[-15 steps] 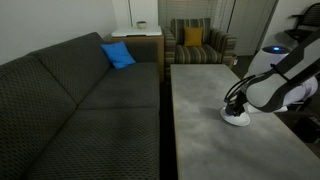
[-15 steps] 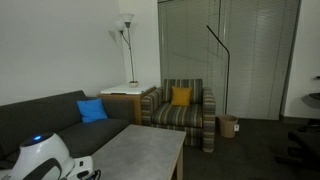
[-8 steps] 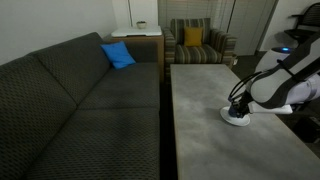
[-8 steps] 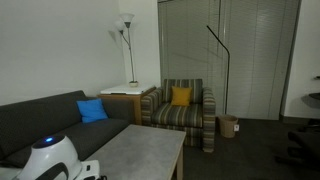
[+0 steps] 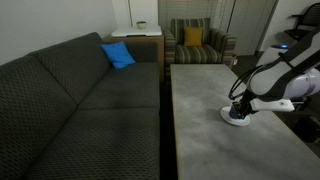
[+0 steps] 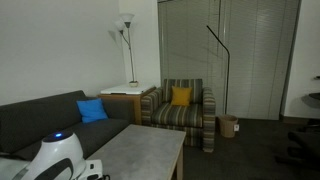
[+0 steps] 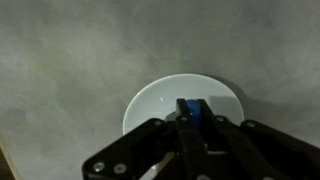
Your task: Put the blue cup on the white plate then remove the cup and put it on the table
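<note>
We saw the jaws clamped on the cup (image 7: pixel 194 110), holding it over the middle of the plate (image 7: pixel 150 100) on the bench (image 7: pixel 60 60).

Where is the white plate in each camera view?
Exterior view: plate at right on the grey table, under the gripper.
Exterior view with the floor lamp: plate not in it, only the table.
Wrist view: plate at centre on the table, under the blue cup in the gripper.
Shared landmark: the grey table.
</note>
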`<control>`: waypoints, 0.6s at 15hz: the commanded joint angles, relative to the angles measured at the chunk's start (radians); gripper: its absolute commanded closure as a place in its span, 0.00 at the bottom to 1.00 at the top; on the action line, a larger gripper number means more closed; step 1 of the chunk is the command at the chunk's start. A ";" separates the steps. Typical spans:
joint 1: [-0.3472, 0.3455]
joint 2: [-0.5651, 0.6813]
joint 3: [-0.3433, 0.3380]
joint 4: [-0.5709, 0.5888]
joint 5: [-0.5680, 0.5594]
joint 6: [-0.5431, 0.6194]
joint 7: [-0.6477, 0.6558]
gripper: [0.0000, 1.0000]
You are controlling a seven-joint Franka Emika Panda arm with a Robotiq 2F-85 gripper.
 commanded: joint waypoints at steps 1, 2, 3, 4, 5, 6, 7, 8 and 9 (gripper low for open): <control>-0.009 -0.002 0.016 0.023 0.001 -0.101 -0.046 0.97; -0.008 -0.003 0.017 0.025 0.000 -0.114 -0.050 0.97; -0.005 -0.003 0.015 0.028 0.000 -0.125 -0.050 0.97; -0.002 -0.003 0.013 0.031 0.000 -0.134 -0.050 0.84; 0.000 -0.003 0.011 0.032 0.000 -0.140 -0.047 0.79; 0.001 -0.003 0.011 0.032 0.000 -0.151 -0.048 0.61; 0.002 -0.003 0.010 0.031 0.000 -0.159 -0.046 0.56; 0.003 -0.003 0.010 0.032 0.000 -0.166 -0.045 0.51; 0.003 -0.003 0.010 0.033 0.000 -0.171 -0.045 0.43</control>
